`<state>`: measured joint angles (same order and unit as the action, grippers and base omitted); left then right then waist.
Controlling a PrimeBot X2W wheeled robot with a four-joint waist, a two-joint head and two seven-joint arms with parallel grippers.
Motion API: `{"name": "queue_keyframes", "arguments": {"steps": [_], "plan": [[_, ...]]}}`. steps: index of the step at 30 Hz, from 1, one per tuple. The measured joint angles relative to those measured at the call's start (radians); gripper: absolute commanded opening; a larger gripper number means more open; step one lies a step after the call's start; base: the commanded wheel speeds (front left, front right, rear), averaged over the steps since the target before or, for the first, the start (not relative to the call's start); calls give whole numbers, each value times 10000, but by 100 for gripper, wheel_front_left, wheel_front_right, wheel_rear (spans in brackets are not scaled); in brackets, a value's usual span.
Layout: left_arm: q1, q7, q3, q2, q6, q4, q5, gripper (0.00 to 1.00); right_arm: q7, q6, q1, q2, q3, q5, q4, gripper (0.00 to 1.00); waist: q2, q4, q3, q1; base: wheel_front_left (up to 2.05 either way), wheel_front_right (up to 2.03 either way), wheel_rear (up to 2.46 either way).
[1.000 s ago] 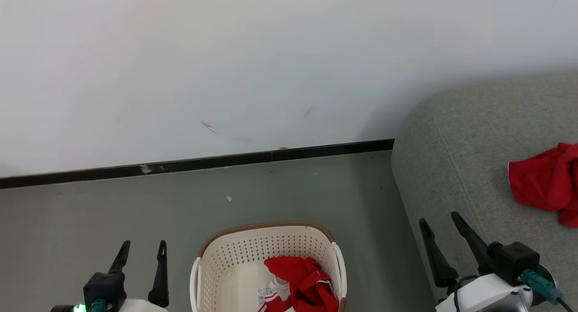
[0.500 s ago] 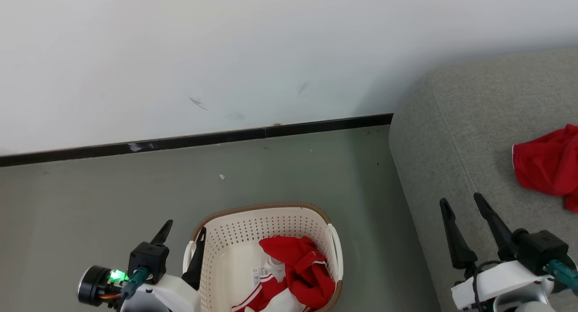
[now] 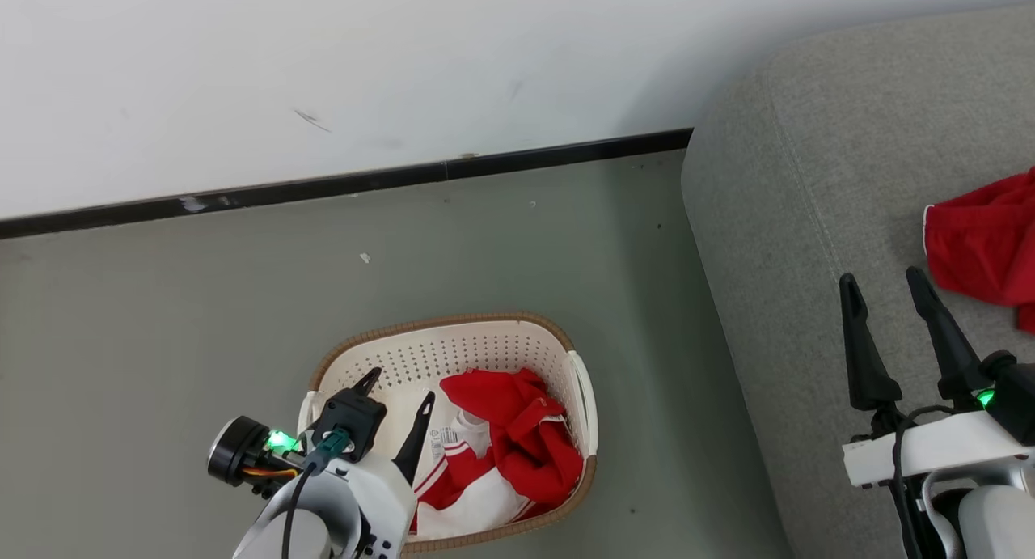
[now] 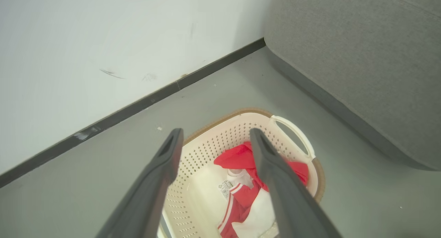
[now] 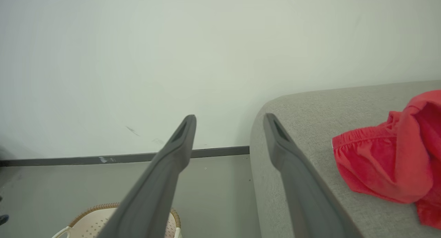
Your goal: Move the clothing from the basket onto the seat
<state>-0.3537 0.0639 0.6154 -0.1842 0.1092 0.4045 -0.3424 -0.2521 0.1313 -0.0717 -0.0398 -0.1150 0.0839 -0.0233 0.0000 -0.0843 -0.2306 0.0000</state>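
The job is part done. One red piece of clothing point(image 3: 982, 247) already lies on the grey seat point(image 3: 808, 179), far over on the right. More red and white clothing point(image 3: 517, 450) is left in the basket point(image 3: 441, 323). The basket sits on the floor point(image 3: 162, 340) to the left of the seat, not far from the wall point(image 3: 404, 57). The pile is bunched up, so it may be one piece or two.

The left gripper point(image 3: 399, 385) hangs over the basket's left side, fingers wide apart, holding nothing. The right gripper point(image 3: 881, 277) is over the seat, near the red piece but not touching it. Its fingers are apart and empty too.

What is left, I think, is to lift the pile out onto the seat.
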Motion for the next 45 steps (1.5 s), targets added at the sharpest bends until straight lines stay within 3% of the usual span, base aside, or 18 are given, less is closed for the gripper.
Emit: {"name": "queue_keyframes", "arguments": {"steps": [13,45], "plan": [[-1151,-102,209,543,-81,1567,334,100,-2,0,-1116,-2,138,221,-533,100,0,-551,-1595,0,0,0,0],[-3219,-96,953,303,-955,3975,1275,100,-4,0,-3669,-6,431,652,-1011,100,0,-1958,-4809,0,0,0,0]]}}
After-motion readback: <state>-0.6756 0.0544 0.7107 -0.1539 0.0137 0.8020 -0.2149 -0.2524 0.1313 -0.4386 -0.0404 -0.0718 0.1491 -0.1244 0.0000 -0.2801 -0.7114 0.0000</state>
